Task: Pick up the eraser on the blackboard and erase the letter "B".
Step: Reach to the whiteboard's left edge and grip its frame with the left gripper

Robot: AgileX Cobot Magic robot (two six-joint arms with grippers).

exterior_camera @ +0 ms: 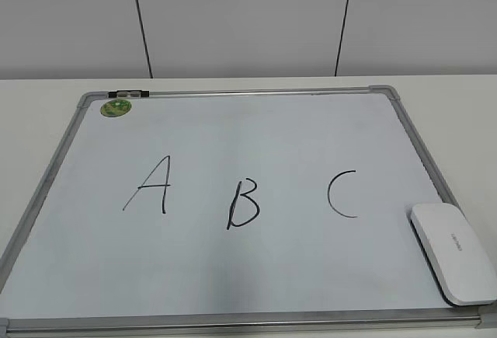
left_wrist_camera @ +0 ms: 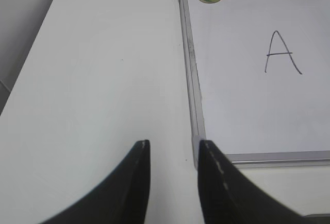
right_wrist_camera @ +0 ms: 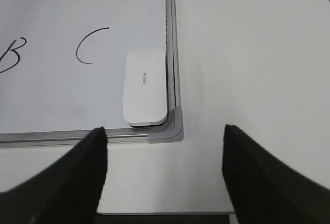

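A blackboard (exterior_camera: 233, 276), in fact a white dry-erase board in a grey metal frame with grey plastic corners, lies flat on a pale surface (exterior_camera: 39, 93) in the exterior view, with a light panelled wall behind it. Three black handwritten letters run across its middle: an "A" (exterior_camera: 149, 186) toward 9 o'clock, the letter "B" (exterior_camera: 243, 205) near centre, whole and unsmudged, and a "C" (exterior_camera: 342, 193) toward 3 o'clock. The eraser (exterior_camera: 454, 252), a flat white rounded block with small grey lettering on top, rests at the board's 4 o'clock corner, against the right-hand frame and apart from the "C". A small green round magnet (exterior_camera: 116, 107) sits at the 11 o'clock corner, just beside a metal clip (exterior_camera: 128, 93) on the top frame.

No arm appears in the exterior view. In the left wrist view the left tool (left_wrist_camera: 172, 149) hangs above the bare surface beside the board's near left corner, its dark fingers (left_wrist_camera: 135, 183) a narrow gap apart with nothing between them. In the right wrist view the right tool (right_wrist_camera: 165, 134) is spread wide and empty, its fingers (right_wrist_camera: 82, 167) at 7 and 5 o'clock of the frame, with the eraser and the board's corner piece (right_wrist_camera: 172, 128) just above the gap between them, untouched.
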